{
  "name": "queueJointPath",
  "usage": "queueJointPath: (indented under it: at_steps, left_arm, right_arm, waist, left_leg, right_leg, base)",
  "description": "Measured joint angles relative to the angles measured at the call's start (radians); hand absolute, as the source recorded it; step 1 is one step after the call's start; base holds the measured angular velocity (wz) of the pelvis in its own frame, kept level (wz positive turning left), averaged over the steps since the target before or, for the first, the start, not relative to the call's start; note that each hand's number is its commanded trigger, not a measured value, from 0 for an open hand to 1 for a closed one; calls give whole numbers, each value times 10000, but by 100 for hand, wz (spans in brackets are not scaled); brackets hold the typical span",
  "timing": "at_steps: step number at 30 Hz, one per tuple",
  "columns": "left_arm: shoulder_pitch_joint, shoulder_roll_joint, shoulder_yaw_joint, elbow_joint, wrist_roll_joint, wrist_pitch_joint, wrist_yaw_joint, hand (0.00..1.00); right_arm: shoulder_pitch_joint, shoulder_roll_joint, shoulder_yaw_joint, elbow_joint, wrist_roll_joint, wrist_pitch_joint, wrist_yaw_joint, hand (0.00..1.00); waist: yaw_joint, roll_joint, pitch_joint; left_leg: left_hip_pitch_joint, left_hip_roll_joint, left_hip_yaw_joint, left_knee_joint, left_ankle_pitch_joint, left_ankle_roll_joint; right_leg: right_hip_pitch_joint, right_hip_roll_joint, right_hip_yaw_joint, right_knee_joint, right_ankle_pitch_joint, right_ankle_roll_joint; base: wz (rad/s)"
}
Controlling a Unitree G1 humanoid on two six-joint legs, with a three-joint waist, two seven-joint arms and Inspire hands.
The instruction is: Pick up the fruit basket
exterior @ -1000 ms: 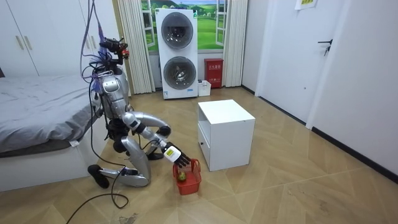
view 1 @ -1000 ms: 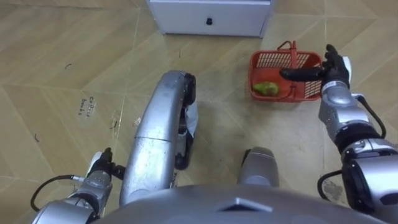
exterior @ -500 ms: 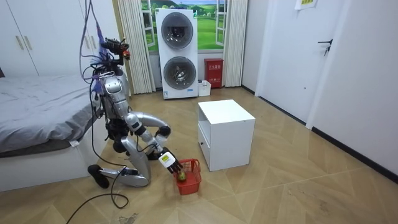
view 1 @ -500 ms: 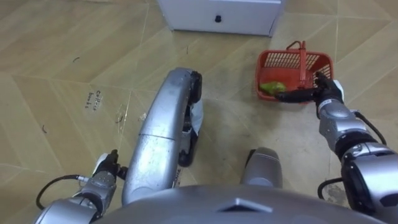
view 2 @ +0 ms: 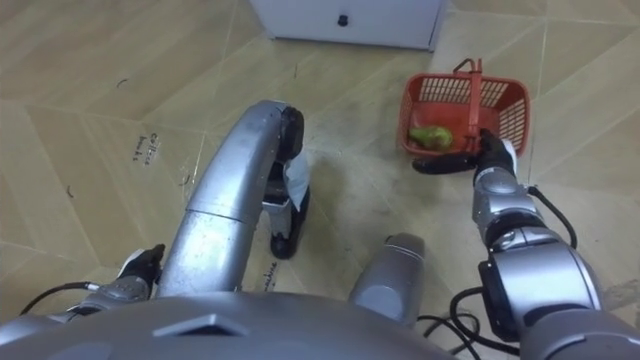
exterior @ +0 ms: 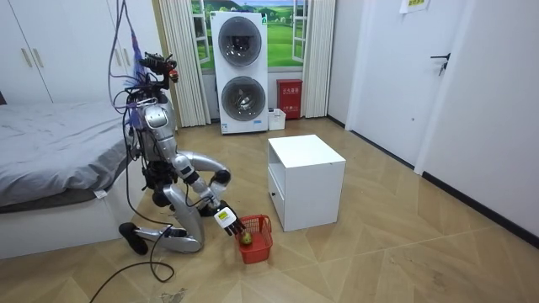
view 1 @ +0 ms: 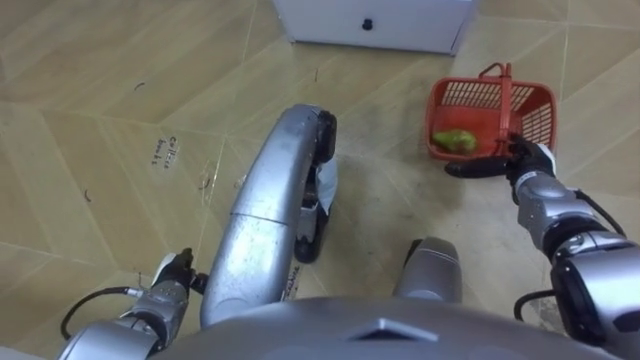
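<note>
We hold our right hand point(view 1: 522, 160) flat, fingers straight along the near rim of the red fruit basket point(view 1: 540, 108). The basket stands on the floor point(view 1: 100, 100) near the white cabinet point(view 1: 375, 22), with a green fruit point(view 1: 455, 140) inside. Our left hand point(view 1: 168, 278) hangs low; we cannot tell its grip.

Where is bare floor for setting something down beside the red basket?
Bare wooden floor lies left of the red plastic basket, before the white cabinet. Crowded at the basket's near rim, where the open right hand lies.
</note>
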Motion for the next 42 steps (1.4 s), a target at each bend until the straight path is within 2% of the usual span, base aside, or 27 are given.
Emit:
queueJointPath:
  at_steps: [9,10,11,12,42]
  left_arm:
    - [45,0,4,-4,-6,39,-161,0]
    - [46,0,2,-1,-7,39,-160,0]
    - [46,0,1,0,-7,39,-160,0]
    - [46,0,2,3,-7,39,-160,0]
    - [80,0,-16,120,-767,-8,-159,0]
  right_arm:
    - [-5,-150,4,-3,142,0,86,0]
    - [-5,-143,10,-3,186,0,87,60]
    - [-5,-134,12,-6,254,0,89,76]
    - [-5,-133,13,-8,299,0,90,100]
    - [-53,-146,33,-8,367,39,267,100]
  waist:
    - [48,28,10]
    - [79,37,9]
    - [121,42,8]
    - [142,43,8]
    - [183,39,41]
  left_leg:
    - [-2,13,-3,0,0,-1]
    - [-2,14,-3,0,0,-1]
    - [-2,13,-2,0,0,-1]
    - [-2,12,-2,0,0,-1]
    - [-2,-41,66,2,19,38]
  right_leg:
    - [-17,9,24,9,0,0]
    - [-17,8,29,12,0,0]
    - [-17,7,30,13,0,0]
    - [-16,6,30,13,0,0]
    - [5,-104,34,15,0,0]
  base:
    - [0]
    - [0]
    - [0]
    - [0]
    - [0]
